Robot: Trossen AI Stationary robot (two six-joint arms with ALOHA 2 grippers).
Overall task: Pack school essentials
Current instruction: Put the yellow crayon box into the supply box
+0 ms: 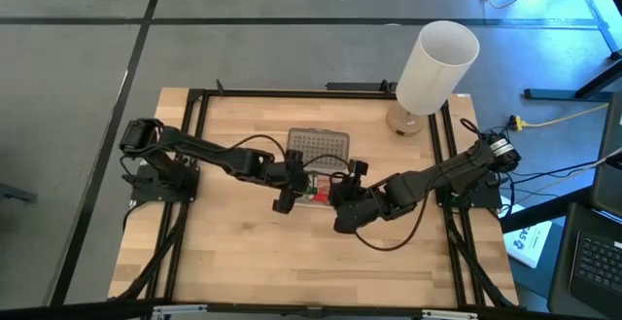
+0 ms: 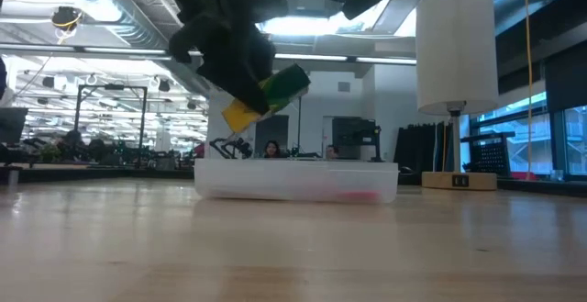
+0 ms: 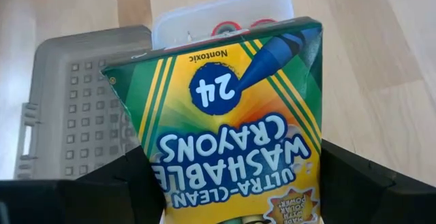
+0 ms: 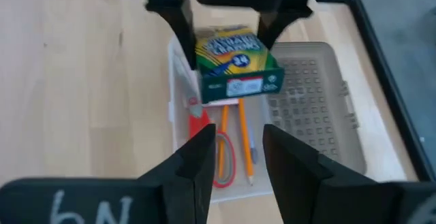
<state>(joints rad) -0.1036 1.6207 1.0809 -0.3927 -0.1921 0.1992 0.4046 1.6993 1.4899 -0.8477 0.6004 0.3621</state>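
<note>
While the high view is showing both arms meeting over the clear case (image 1: 313, 192), the left gripper (image 1: 289, 186) is pinching the crayon box (image 2: 268, 97), which in the low view is hanging tilted above the case. In the right wrist view, scissors (image 4: 219, 157) and pencils (image 4: 242, 142) are lying inside; the right gripper (image 4: 235, 157) is hovering spread, seemingly empty. Released tilted, the box could be catching the rim.

**Two dark arms, black throughout**

Both arms are matte black, jointed, with thin black cables looping along them. The left claw (image 4: 221, 20) has flat, angular black fingers. The right claw (image 4: 238, 152) has broad black fingers; white handwritten marks sit behind it.
</note>
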